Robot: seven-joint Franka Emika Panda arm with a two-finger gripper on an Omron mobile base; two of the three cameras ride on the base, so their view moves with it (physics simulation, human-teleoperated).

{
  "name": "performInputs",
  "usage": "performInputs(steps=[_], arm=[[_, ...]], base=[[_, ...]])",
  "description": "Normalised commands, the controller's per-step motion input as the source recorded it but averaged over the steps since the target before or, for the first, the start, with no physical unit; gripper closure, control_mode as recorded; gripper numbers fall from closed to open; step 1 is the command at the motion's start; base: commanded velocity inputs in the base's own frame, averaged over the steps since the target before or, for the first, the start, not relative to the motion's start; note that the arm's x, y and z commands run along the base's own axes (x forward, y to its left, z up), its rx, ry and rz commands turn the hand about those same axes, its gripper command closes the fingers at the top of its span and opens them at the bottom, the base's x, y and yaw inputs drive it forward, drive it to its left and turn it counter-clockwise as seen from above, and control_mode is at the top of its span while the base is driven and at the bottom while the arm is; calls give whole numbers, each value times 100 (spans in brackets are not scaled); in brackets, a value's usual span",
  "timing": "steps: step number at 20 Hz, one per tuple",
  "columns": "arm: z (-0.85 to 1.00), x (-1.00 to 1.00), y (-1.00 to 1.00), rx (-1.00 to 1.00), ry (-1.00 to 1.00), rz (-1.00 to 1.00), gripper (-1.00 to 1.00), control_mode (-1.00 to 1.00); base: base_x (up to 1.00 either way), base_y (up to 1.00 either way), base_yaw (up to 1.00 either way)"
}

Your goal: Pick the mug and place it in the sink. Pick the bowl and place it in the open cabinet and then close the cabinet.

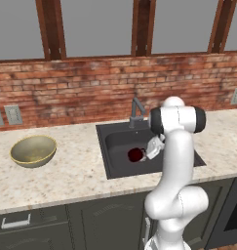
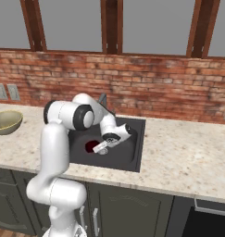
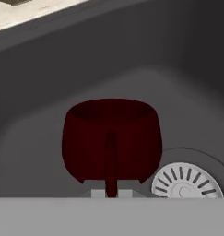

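Mug [image 3: 111,140] sits upright inside the sink [image 1: 115,166], just beside the drain [image 3: 186,180]. End effector [image 3: 111,193] is clamped on the mug's handle. Confirm it rests on the basin floor, then open and lift straight up.

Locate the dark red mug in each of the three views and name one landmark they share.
Left base view: the mug sits inside the sink, just right of picture centre, beside the gripper.
Right base view: left of centre, in the basin, under the hand.
Hand view: centre, handle facing the camera, silver drain at its lower right.
Shared landmark: the dark sink basin.
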Motion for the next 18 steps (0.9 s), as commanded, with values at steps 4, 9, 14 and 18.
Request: performInputs(steps=[4,9,14,18], arm=[[-46,50,0,7,0,-1,100,-100],[-38,39,1,1,0,-1,100,-100],[-27,29,12,0,0,-2,100,-100],[-2,1,26,-1,-9,-1,-100,-100]], base=[[0,0,0],[0,0,0],[0,0,0],[0,0,0]])
